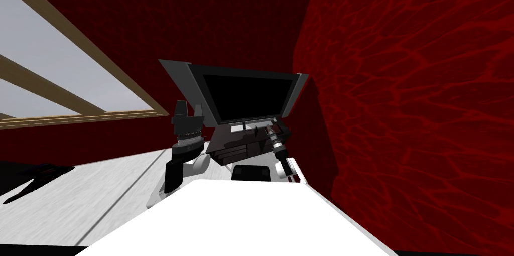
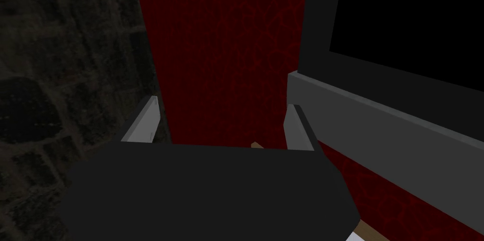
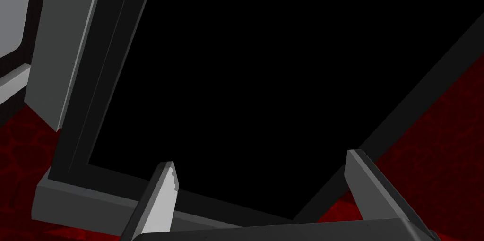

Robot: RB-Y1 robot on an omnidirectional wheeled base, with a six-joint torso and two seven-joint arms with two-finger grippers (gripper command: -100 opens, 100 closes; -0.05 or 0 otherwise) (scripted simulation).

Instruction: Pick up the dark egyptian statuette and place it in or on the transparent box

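Statuette: position cannot be told. Left hand (image 2: 224,106) is hanging spread wide at the screen's (image 1: 247,98) 9 o'clock; right hand (image 3: 262,162), likewise spread, is pointing at its 5 o'clock, over the dark bench (image 1: 236,150).

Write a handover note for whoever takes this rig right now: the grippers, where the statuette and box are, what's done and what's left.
Left gripper: open, empty, raised beside the black screen, facing the red wall.
Right gripper: open, empty, close in front of the screen, over the dark stand.
Statuette and transparent box: I cannot tell where they are.
Done: nothing grasped, nothing placed.
Left: find the statuette, grasp it, find the box, set it in or on it.
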